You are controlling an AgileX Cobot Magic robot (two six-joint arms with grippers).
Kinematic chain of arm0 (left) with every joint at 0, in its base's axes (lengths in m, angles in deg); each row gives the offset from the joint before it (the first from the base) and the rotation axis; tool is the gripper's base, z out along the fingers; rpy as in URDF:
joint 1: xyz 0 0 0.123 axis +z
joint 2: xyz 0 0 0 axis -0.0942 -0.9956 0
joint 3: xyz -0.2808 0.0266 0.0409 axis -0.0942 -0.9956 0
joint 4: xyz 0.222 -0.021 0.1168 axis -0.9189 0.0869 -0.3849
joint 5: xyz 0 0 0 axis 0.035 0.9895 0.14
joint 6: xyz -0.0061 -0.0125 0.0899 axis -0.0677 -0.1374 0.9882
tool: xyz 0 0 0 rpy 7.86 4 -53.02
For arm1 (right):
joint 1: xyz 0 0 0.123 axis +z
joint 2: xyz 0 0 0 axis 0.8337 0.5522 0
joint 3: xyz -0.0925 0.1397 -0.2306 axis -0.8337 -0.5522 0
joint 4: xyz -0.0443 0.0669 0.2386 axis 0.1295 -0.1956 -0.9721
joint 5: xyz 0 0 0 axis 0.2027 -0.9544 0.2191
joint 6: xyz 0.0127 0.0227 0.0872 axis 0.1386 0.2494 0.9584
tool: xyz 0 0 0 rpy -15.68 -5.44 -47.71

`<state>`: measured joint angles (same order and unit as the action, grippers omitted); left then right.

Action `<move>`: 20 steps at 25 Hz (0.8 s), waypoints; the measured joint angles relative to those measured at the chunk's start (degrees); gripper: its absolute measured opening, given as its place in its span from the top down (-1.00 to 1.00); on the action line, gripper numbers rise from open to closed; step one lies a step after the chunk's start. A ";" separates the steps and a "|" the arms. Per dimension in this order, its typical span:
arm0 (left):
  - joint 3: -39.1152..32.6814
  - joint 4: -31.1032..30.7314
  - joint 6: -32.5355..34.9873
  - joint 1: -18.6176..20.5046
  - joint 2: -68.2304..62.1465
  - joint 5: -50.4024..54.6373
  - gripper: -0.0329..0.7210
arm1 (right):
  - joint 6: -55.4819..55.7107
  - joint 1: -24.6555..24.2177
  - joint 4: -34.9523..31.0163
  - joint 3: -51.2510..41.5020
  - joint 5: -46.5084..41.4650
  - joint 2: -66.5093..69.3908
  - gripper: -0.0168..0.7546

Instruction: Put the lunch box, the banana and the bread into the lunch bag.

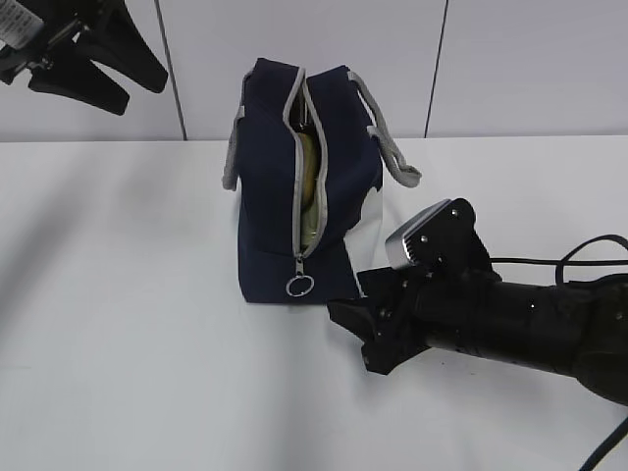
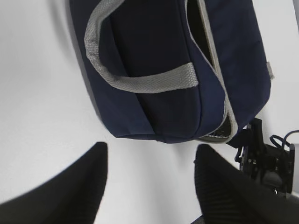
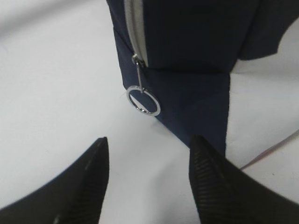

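Right gripper, jaws apart and empty, sits just right of the bag's ring pull; left gripper hangs released, far left.

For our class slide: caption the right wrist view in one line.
Open right gripper poised empty above the table, facing the navy lunch bag and its metal ring pull.

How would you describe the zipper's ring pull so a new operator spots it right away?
Find the navy lunch bag standing mid-table, its grey zipper running down the near face. At the zipper's bottom end, near the tabletop, hangs the metal ring pull. It is the only shiny round loop there, just left of the right gripper, whose jaws stand open and empty.
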<state>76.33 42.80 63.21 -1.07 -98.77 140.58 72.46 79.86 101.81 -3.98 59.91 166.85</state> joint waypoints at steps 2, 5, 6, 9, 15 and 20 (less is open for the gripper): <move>0.00 0.00 0.00 0.00 0.00 0.00 -0.18 | 1.54 -1.08 4.13 1.29 0.40 1.44 -0.09; 0.00 0.00 0.00 0.00 0.00 0.00 -0.18 | 2.38 -1.43 7.54 3.21 1.00 3.52 -0.09; 0.00 0.00 0.00 0.00 0.00 0.00 -0.18 | 2.38 -1.43 8.29 3.89 1.22 4.22 -0.09; 0.00 0.00 0.00 0.00 0.00 0.00 -0.18 | 2.60 -1.43 9.63 5.29 3.12 5.99 -0.09; 0.00 0.00 0.00 0.00 0.00 0.00 -0.18 | 2.60 -1.43 10.17 8.67 4.07 9.53 -0.09; 0.00 0.00 0.00 0.00 0.00 0.00 -0.18 | 2.73 -1.61 11.81 11.75 4.17 11.84 -0.09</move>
<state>76.33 42.80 63.21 -1.07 -98.77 140.58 75.18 78.25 113.62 7.77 64.07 178.69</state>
